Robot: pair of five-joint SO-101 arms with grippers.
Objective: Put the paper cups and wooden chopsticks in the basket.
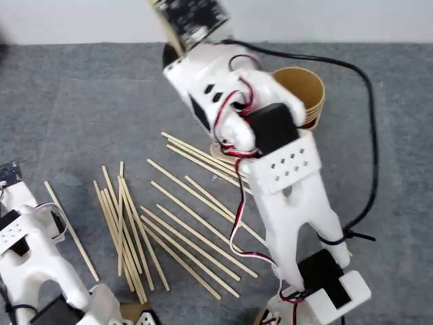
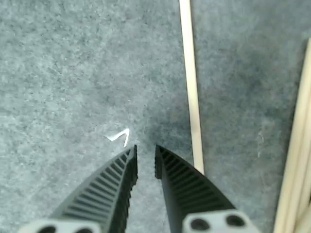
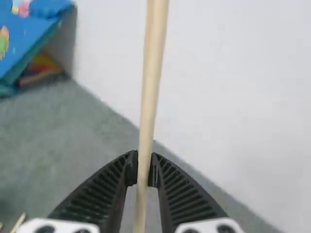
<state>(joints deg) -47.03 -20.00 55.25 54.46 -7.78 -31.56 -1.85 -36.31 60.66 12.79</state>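
Worktop: grey, felt-like worktop (image 1: 81, 101) running back to a plain white wall (image 1: 338, 20).
Right wrist view: the right gripper (image 3: 142, 158) is clamped on a pale wooden chopstick (image 3: 153, 73). The stick passes between the jaws and stands out past them in front of the wall.
High view, right side: the white right arm (image 1: 291, 196) stretches toward the far edge, and its dark camera board (image 1: 189, 17) covers the arm's tip.
Left wrist view: the left gripper (image 2: 145, 148) hangs low over the worktop, jaws a narrow slit apart and holding nothing. A single flat chopstick (image 2: 192, 87) lies just beside one finger, and a small white scrap (image 2: 119, 137) lies just ahead of the other.
High view, left side: the white left arm (image 1: 34, 261) sits at the near left corner.
Cups: a nested stack of tan paper cups (image 1: 301, 88) sits on the far side with its mouth toward the camera. Nothing is visible inside, and the right arm covers part of it.
Loose sticks: scattered wooden chopsticks (image 1: 196, 233) lie flat between the arms, some crossing, several running under the right arm.
Cable: a black cable (image 1: 371, 135) arcs around the cups.
Background: a blue object (image 3: 29, 29) sits by the wall.
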